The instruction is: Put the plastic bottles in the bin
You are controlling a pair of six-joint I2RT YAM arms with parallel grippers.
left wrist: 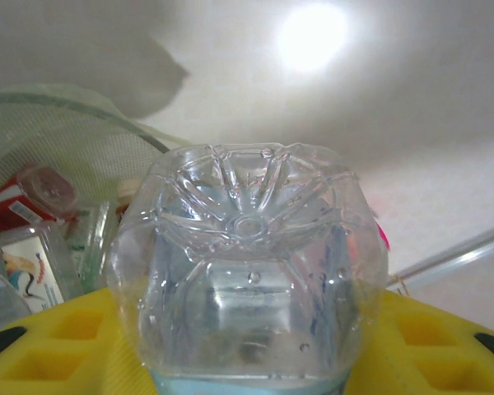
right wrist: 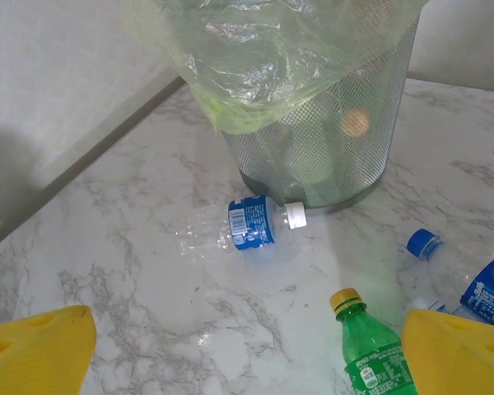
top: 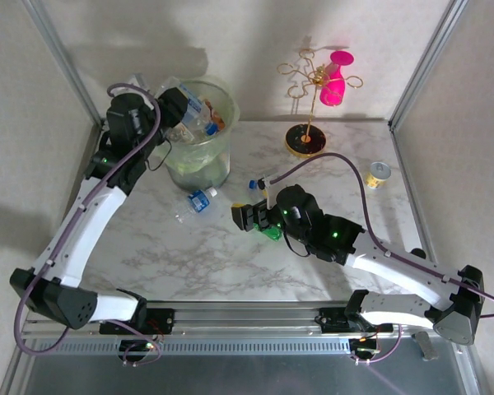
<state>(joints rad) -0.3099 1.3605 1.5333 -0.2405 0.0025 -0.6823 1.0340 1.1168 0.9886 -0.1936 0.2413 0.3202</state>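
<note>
Dropping the clear, square-shouldered plastic bottle (left wrist: pixel 247 247) cleanly is the step in hand. The left gripper (top: pixel 179 109) has its yellow fingers (left wrist: pixel 58 346) clamped on either side of it, base toward the wrist camera, at the rim of the round wire-mesh bin (top: pixel 199 164). I would carry the bottle well over the opening before parting the fingers. The thin green liner (right wrist: pixel 255 66) hangs slack over the rim and could catch it, and the bin already holds several bottles, so a release from above the pile looks safer.

The right gripper (right wrist: pixel 247 354) hangs well above the grey-veined marble table (right wrist: pixel 148 271) with its fingers wide apart. The green plastic bottle with a yellow cap (right wrist: pixel 369 358) lies on the table below them.

Little writing can be read. The crushed clear bottle with a white cap (right wrist: pixel 251 224) lies near the bin's foot, its blue label printed too small to read. The blue-capped clear bottle (right wrist: pixel 477 284) shows a red, white and blue roundel (probably Pepsi's, though the edge of the view cuts the lettering). Labels inside the bin are red and white, with no legible word.
</note>
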